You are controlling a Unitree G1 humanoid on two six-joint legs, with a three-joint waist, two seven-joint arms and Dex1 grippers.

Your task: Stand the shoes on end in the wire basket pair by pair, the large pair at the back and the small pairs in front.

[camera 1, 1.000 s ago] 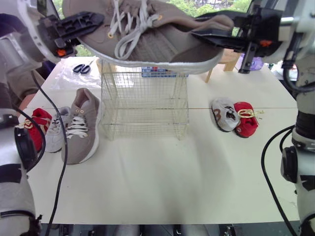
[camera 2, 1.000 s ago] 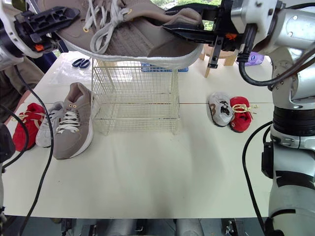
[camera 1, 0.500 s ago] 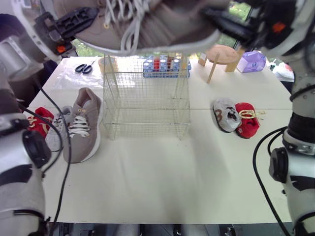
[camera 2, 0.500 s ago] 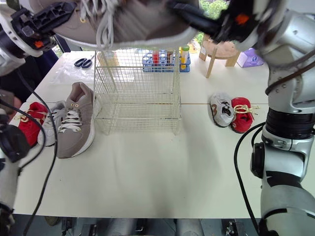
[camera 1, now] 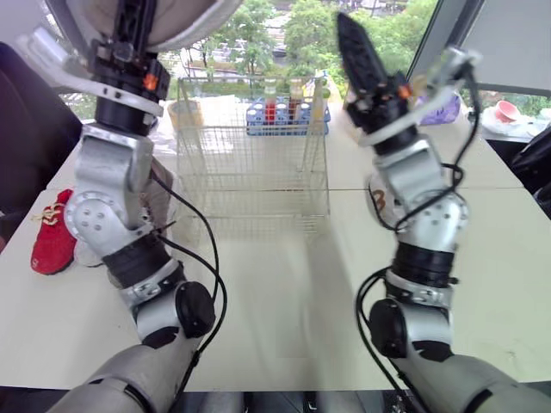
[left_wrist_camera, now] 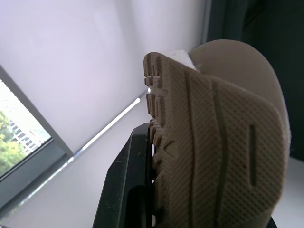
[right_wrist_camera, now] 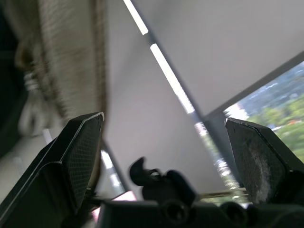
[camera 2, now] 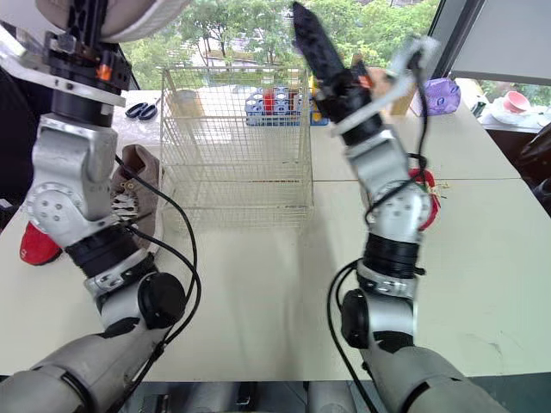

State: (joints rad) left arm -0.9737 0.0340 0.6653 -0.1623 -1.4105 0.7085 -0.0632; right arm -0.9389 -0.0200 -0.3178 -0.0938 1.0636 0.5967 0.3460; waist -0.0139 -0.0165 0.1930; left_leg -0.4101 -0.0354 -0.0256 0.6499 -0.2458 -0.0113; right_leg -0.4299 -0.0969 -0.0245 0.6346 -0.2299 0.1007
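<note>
The left tool (camera 1: 129, 34) is closed on the large tan shoe (left_wrist_camera: 213, 142) and holds it high above the surface (camera 1: 284, 310), up and to the left of the wire basket (camera 1: 254, 172). The right tool (camera 1: 351, 43) is raised, with its fingers wide apart and nothing between them. The left arm covers most of the second tan shoe (camera 2: 129, 194), near a small red shoe (camera 1: 53, 245). The right arm hides part of another red shoe (camera 2: 428, 202). Behind the basket are a blue tube rack (camera 1: 284, 112) and scissors (camera 2: 142, 109).

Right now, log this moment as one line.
left gripper: shut on tan shoe, raised high | right gripper: open, empty, raised | basket: empty | other tan shoe: on table beside basket
</note>
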